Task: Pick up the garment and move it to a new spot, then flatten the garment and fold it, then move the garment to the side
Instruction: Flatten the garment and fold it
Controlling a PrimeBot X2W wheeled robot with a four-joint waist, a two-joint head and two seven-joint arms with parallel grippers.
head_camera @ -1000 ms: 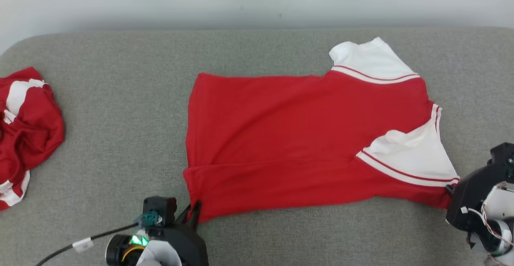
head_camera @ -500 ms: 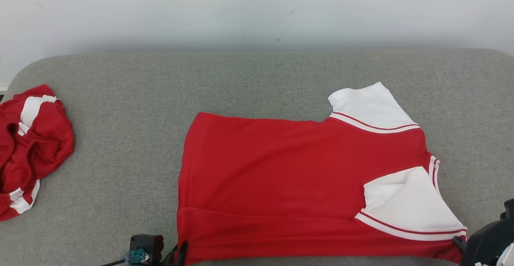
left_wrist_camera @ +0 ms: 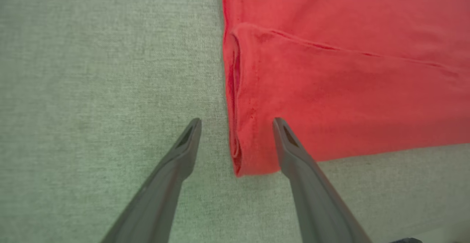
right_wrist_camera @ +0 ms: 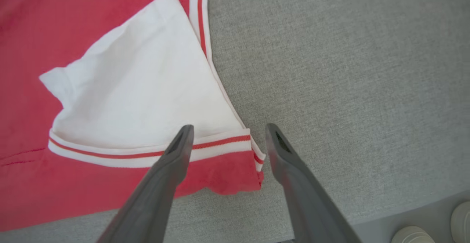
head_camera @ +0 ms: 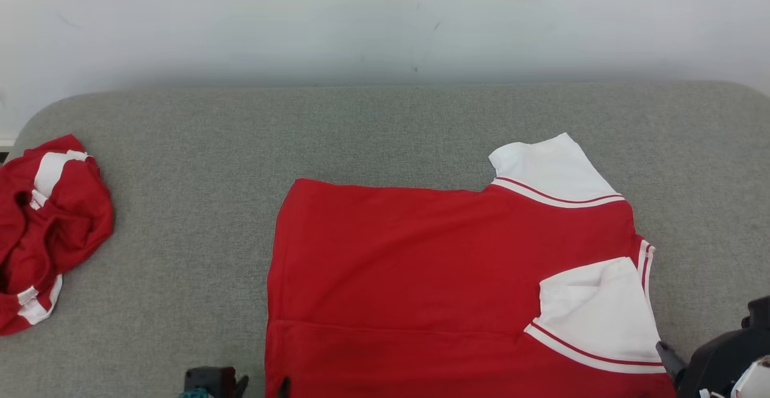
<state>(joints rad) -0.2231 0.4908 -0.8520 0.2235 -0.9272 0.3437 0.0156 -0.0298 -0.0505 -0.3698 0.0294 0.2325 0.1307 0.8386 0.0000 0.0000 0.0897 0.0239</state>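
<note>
The shirt (head_camera: 421,278) lies flat on the table (head_camera: 180,205), its near edge folded over. My left hand (left_wrist_camera: 237,122) and right hand (right_wrist_camera: 228,127) each straddle one near corner of it, fingers apart — having, I judge, just let go of both after the last fold.

Red garment (head_camera: 421,266) flat on grey surface (head_camera: 385,127); crumpled red shirt (head_camera: 51,229) far left.

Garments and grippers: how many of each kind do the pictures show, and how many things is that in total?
Garments: 2, the spread shirt and the crumpled garment, both red and white.
Grippers: 2, the left gripper and the right gripper, both with fingers open.
Total: 4.
</note>
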